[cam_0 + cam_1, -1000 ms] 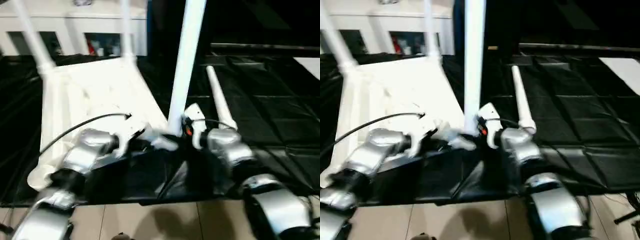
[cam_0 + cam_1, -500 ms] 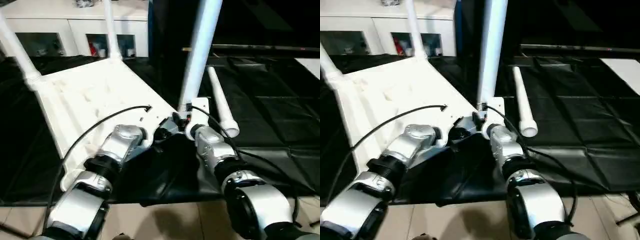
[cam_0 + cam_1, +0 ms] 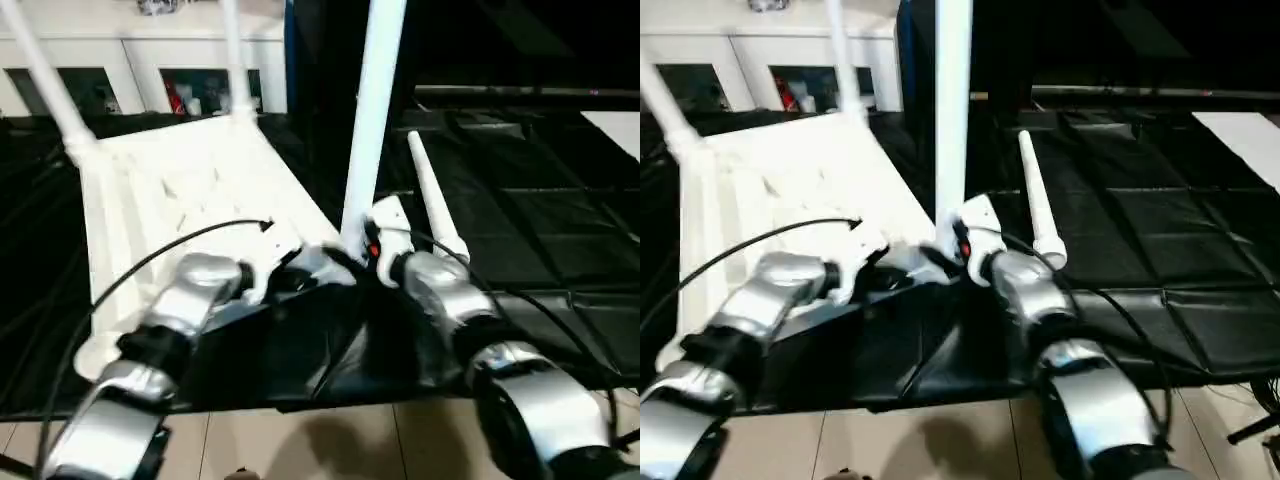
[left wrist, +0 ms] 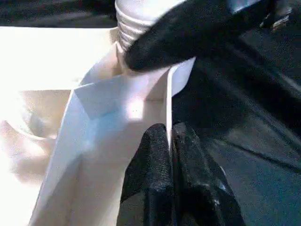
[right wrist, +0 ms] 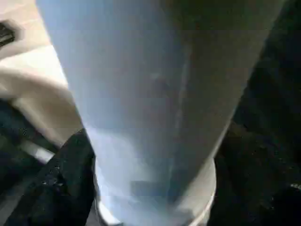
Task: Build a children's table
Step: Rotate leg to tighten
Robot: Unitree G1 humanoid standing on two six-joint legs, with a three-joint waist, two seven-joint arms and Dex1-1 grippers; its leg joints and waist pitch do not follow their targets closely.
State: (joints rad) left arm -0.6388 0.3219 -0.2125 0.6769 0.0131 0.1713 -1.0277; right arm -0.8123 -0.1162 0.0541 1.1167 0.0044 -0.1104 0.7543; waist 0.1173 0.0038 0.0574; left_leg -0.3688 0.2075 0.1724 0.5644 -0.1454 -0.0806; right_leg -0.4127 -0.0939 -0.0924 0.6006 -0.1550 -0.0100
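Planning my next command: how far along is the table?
Two far legs already stand in the upturned tabletop. The third leg stands at the near corner, right gripper around its base, left gripper pinching the tabletop's rim. The fourth leg lies on the black mat.

Silver forearms [image 3: 190, 300], black cables [image 3: 160, 255], black gripper fingers [image 4: 153, 165].

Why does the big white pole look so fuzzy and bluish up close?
In the right wrist view the table leg sits right against the lens, so it is out of focus and shaded blue. In the left eye view the tabletop glares white. In the left wrist view its wall shines too.
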